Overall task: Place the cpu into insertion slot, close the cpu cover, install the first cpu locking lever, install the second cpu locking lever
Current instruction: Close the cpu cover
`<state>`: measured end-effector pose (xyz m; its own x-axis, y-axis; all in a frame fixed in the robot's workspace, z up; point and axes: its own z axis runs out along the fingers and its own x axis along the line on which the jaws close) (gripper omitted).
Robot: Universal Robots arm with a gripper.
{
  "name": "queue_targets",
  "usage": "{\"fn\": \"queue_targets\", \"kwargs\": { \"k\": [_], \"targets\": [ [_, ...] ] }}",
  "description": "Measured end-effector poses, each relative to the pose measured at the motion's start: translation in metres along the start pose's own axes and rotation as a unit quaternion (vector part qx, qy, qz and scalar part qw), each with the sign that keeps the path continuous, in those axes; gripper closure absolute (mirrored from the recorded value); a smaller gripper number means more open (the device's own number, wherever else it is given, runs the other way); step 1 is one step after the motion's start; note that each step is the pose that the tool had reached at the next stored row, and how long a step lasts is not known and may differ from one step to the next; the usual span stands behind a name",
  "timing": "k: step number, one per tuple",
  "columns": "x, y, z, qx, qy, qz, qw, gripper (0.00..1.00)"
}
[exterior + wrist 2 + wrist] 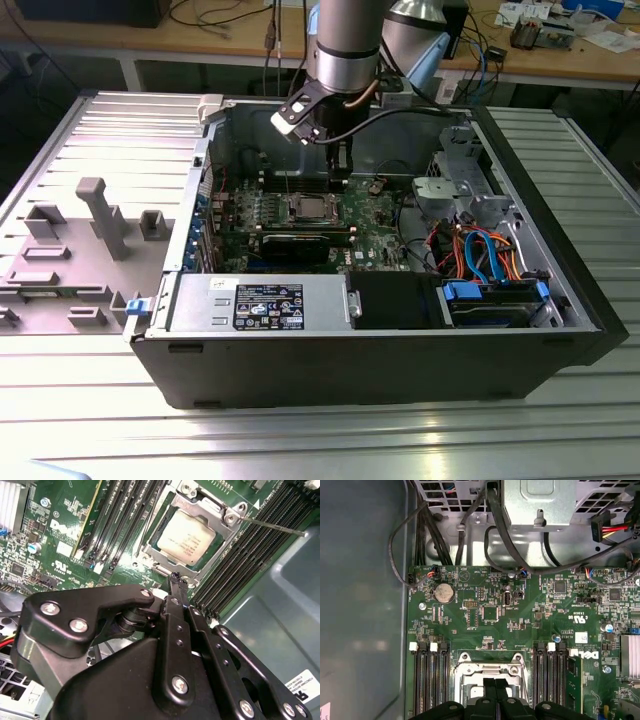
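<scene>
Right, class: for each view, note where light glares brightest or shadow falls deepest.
Exterior view: glare streaks the ribbed table nearest the camera. Second wrist view: the cpu gleams pale, and the gripper is dark against it. First wrist view: the case wall lies in dull shade.

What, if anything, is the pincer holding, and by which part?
Nothing visible: the pincer is shut empty at the edge of the cpu cover, which frames the seated cpu.
</scene>
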<state>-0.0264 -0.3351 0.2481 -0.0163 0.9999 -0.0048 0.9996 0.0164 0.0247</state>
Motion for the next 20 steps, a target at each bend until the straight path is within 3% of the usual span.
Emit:
{"fn": "queue_targets", "kwargs": {
  "k": [7, 14, 20],
  "targets": [
    [0.0002, -0.0106, 0.0025, 0.0000, 0.0001, -0.001, 1.00000, 0.89],
    [0.0005, -0.0341, 0.0126, 0.0000, 0.0005, -0.004, 0.99999, 0.89],
    [0.0007, -0.0481, 0.0217, 0.0005, 0.0005, -0.005, 0.99999, 0.89]
  ]
}}
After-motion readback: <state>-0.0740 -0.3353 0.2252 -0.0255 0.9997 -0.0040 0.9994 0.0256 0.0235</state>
